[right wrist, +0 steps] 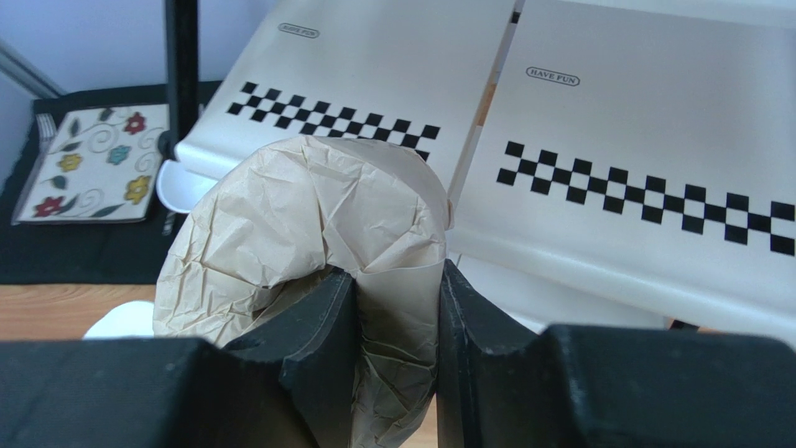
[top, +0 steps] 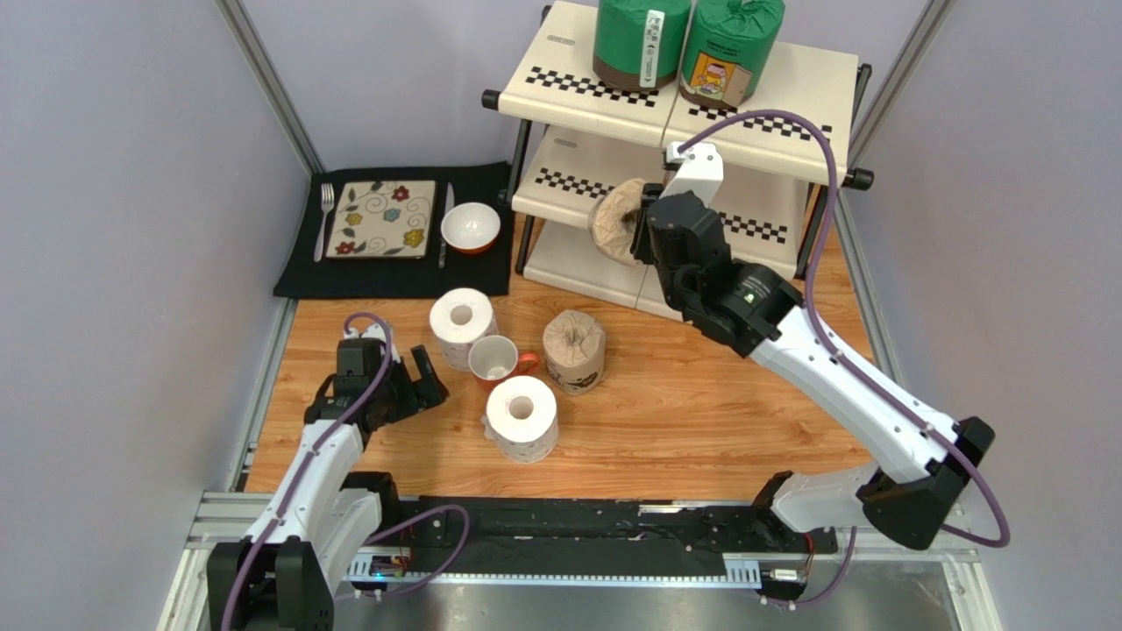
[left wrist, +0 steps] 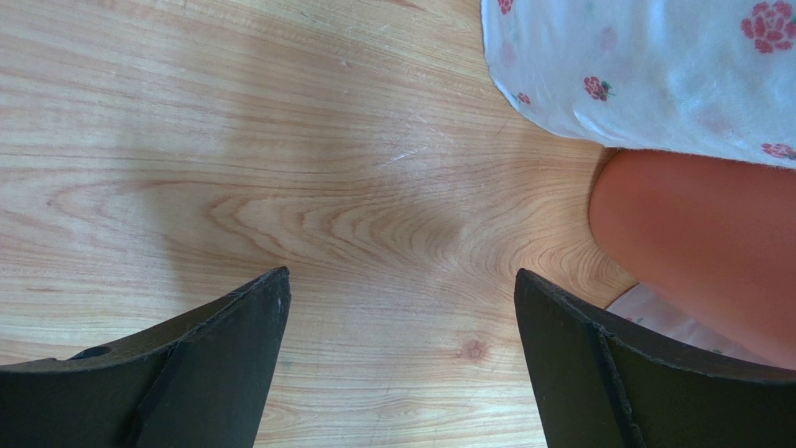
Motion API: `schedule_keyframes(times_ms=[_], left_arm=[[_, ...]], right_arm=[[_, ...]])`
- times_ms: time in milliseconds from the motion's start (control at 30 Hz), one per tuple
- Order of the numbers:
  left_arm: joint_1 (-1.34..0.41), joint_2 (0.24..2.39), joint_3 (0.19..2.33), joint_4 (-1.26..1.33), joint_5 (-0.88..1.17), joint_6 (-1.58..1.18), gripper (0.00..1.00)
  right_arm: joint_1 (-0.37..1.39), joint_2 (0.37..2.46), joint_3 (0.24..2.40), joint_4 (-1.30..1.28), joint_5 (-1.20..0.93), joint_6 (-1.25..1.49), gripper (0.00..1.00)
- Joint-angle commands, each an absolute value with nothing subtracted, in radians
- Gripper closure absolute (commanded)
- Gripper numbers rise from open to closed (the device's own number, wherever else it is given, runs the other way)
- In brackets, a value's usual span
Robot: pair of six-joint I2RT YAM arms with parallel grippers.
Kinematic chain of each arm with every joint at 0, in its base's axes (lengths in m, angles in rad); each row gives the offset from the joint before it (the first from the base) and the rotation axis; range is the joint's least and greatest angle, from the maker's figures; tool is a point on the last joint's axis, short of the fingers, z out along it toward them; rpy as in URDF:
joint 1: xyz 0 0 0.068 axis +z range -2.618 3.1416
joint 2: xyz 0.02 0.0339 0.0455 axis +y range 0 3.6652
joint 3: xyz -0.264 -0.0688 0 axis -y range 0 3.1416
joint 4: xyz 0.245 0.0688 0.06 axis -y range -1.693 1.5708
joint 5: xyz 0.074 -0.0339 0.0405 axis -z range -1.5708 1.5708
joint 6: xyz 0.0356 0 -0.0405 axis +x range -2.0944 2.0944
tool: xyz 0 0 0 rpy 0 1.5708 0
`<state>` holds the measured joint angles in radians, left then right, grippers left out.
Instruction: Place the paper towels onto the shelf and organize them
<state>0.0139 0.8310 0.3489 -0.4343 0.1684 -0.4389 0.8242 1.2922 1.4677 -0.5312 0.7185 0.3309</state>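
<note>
The shelf (top: 738,99) stands at the back right, with two green-wrapped rolls (top: 641,40) (top: 731,50) on its top tier. My right gripper (top: 641,224) is shut on a tan roll (top: 616,221) and holds it in the air in front of the middle tier (right wrist: 617,121). In the right wrist view the fingers pinch the roll's wall (right wrist: 308,215). A second tan roll (top: 576,350) and two white rolls (top: 462,325) (top: 522,417) stand on the table. My left gripper (top: 415,384) is open and empty, low over the wood, left of a white roll (left wrist: 654,65).
A white-and-orange mug (top: 497,358) stands between the white rolls; its orange side shows in the left wrist view (left wrist: 701,252). A black placemat (top: 487,270) at the back left holds a flowered plate (top: 382,218), a fork, a knife and a small white bowl (top: 470,226).
</note>
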Motion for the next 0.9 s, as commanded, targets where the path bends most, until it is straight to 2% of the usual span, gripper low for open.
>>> schedule_keyframes(times_ms=[0,200,867], left_arm=[[0.015,0.822,0.339,-0.426,0.183,-0.433,0.02],[0.015,0.824,0.339,-0.425,0.187,-0.431,0.02],[0.015,0.827,0.336,-0.419,0.202,-0.428,0.02]], right_arm=[[0.761,1.331,1.546,-0.402,0.718,0.304,0.86],[0.71,1.365,1.554,-0.305,0.669,0.288,0.86],[0.653,1.574,1.605,-0.186,0.707,0.275,0.88]])
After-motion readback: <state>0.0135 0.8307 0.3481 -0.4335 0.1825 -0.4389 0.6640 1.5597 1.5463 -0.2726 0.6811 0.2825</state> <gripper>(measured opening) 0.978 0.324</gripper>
